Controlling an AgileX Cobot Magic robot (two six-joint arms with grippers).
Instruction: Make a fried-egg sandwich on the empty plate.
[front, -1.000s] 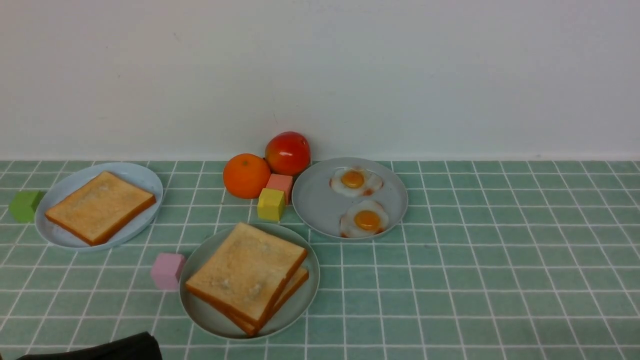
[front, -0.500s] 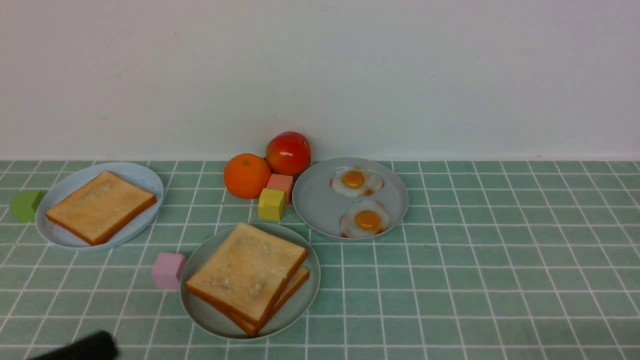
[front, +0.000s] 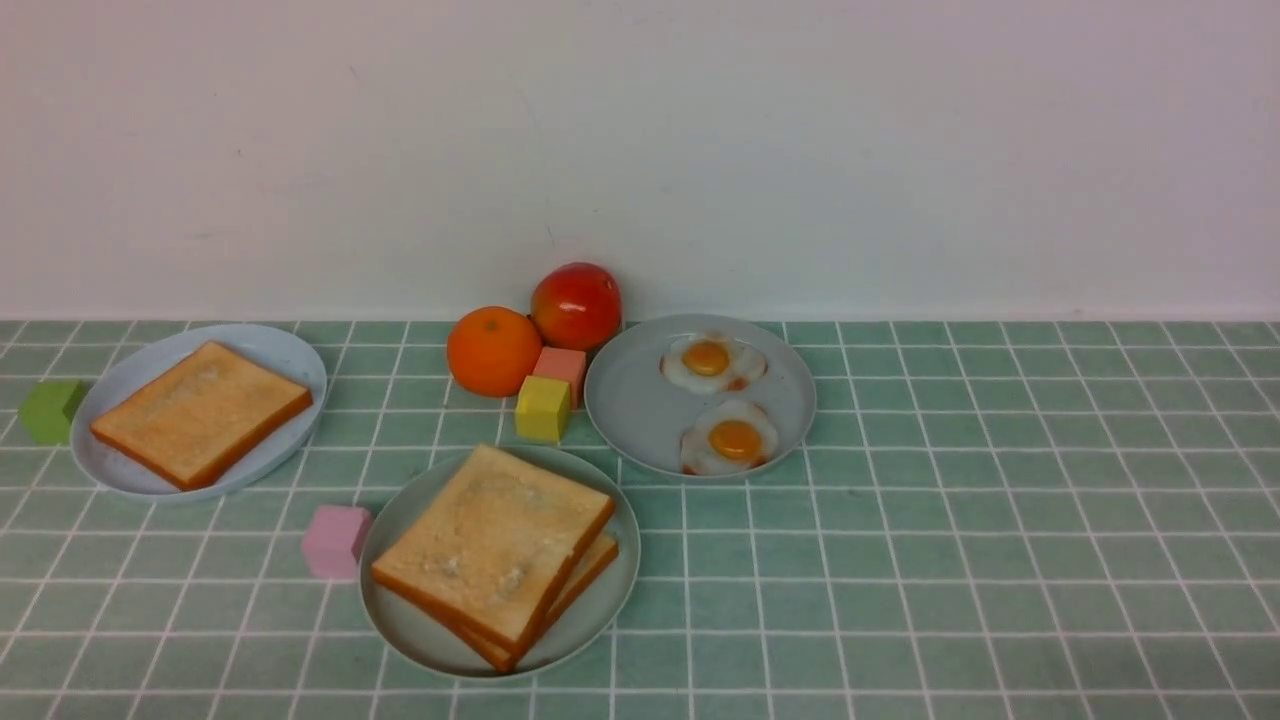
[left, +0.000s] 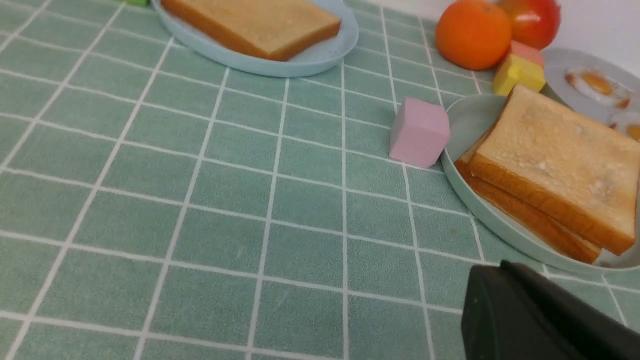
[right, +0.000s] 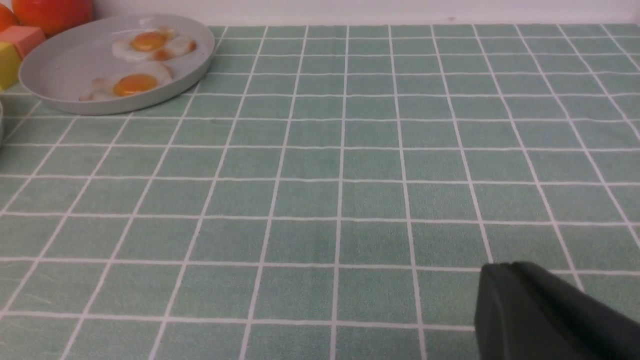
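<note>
You see both dark grippers, left (left: 505, 300) and right (right: 515, 300), closed and empty; two square golden toast slices (front: 495, 555) lie stacked on the round mint-green plate (front: 600, 610).

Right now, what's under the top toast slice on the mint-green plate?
Under the top toast slice lies a second toast slice, only its edges showing, on the mint-green plate. Whether an egg sits between them is hidden.

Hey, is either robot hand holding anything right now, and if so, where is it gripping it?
Nothing is held. The left hand and the right hand are both shut and empty above the tiled table, away from the sandwich and the eggs.
</note>
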